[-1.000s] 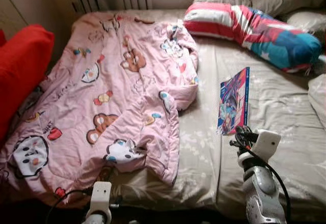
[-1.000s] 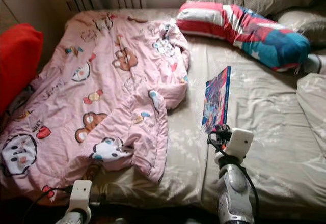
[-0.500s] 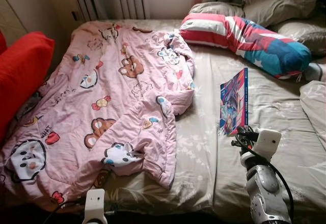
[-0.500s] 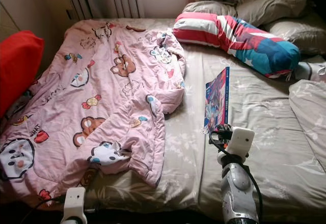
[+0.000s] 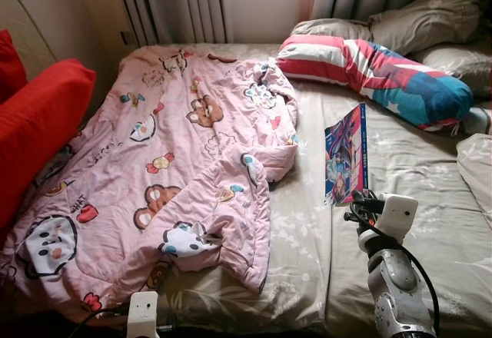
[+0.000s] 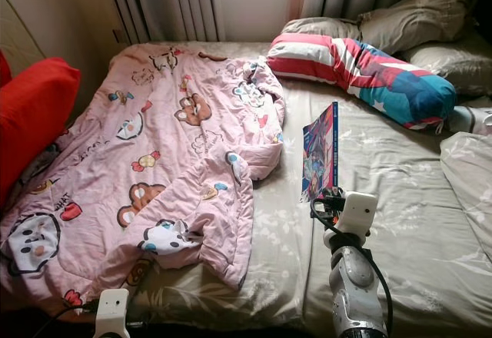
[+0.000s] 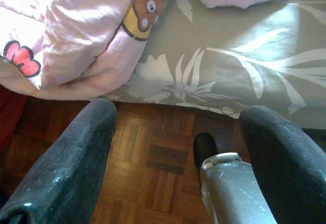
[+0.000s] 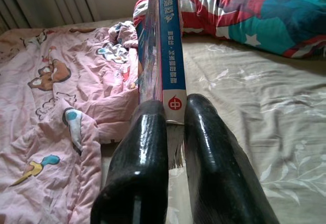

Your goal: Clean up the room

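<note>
R gripper [image 8: 173, 119] clamps book [image 5: 345, 152] by its spine end; long axis runs 12 o'clock. L gripper [image 7: 178, 147] open, idle.

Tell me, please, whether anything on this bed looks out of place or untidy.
The pink blanket lies rumpled and askew across the bed's left half, one corner hanging over the near edge. The book stands on edge, pinched in the right gripper. The left gripper hangs open above the wooden floor.
</note>
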`<state>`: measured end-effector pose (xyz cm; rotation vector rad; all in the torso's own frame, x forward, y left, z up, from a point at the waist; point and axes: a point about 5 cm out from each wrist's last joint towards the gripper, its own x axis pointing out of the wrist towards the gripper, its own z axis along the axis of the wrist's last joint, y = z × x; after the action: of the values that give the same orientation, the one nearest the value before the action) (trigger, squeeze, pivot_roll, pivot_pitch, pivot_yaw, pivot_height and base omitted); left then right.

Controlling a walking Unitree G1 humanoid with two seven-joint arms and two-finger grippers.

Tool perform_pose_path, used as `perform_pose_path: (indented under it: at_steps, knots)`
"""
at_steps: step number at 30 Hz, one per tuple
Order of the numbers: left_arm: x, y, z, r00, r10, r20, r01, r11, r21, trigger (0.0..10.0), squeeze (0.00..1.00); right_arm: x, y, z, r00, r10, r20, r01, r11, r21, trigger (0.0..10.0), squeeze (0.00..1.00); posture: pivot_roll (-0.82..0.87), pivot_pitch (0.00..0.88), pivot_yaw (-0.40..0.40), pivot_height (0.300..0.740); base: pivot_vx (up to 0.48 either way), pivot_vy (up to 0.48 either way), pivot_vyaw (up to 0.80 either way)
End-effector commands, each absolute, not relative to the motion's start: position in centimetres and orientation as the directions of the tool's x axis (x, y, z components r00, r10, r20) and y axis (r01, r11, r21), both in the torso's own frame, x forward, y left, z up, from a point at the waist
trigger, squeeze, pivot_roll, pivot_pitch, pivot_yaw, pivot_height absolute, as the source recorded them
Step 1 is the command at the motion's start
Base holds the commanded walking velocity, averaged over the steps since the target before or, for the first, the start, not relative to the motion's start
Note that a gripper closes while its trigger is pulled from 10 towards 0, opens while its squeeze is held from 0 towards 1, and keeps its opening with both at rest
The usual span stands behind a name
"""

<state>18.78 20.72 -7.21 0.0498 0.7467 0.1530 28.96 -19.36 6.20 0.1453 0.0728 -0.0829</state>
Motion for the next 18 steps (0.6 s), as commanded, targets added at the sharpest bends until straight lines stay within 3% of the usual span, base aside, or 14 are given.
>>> perform_pose_path:
  at_steps: [1,7,10,18]
  knots:
    - [18.21,20.41,-7.64,0.703,0.132,-0.699,-0.082,0.991,0.104,10.0,0.00,28.97,-19.43,6.70,0.995,-0.092,-0.034,0.096,0.981,0.166,10.0,0.00,-0.14,0.029,0.031,0.740,0.000,-0.270,0.00]
    - [18.19,20.51,-7.64,0.700,0.133,-0.702,-0.082,0.991,0.106,10.0,0.00,28.75,-19.46,6.42,0.994,-0.096,-0.050,0.104,0.978,0.179,10.0,0.00,-0.14,0.016,0.035,0.740,0.000,-0.270,0.00]
    - [18.24,20.43,-7.63,0.702,0.129,-0.700,-0.079,0.992,0.103,10.0,0.00,28.76,-19.40,6.50,0.994,-0.101,-0.046,0.108,0.973,0.206,10.0,0.00,-0.15,0.015,0.034,0.740,0.000,-0.270,-0.63]
    - [18.43,20.43,-7.52,0.707,0.129,-0.695,-0.081,0.992,0.101,10.0,0.00,28.79,-18.81,6.51,0.995,-0.095,-0.038,0.101,0.973,0.205,10.0,0.00,-0.14,0.038,0.039,0.740,0.000,-0.270,0.00]
